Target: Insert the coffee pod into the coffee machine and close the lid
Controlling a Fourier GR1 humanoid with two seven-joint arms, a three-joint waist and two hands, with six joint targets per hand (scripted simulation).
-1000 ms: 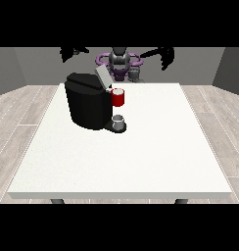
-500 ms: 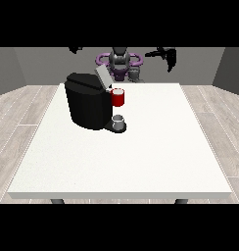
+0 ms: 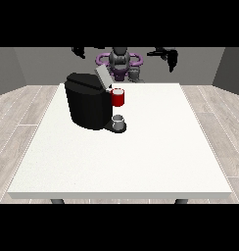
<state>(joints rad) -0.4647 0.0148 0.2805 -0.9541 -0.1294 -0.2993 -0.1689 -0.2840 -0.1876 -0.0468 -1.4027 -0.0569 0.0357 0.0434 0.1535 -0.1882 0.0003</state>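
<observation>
A bare test room, it looks like. Grey walls point(image 3: 231, 68), pale plank floor point(image 3: 23, 105). One big white bench point(image 3: 126, 157) carries only a black coffee machine point(image 3: 88, 102).

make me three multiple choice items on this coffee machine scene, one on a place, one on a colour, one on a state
1. Where on the white table does the coffee machine stand?
A. in its far part, toward the view's left
B. at the near edge, toward the view's right
C. on the floor beside it

2. What colour is the thing at the machine's front, just above the grey thing on its base?
A. yellow
B. red
C. blue

3. How is the machine's lid?
A. shut flat
B. taken off and lying on the table
C. raised, tilted up

Key: 1 A, the black body sits toward the robot's side and left of centre. 2 B, the red thing at the machine shows plainly. 3 C, the grey flap stands up at an angle over the machine's top.
</observation>
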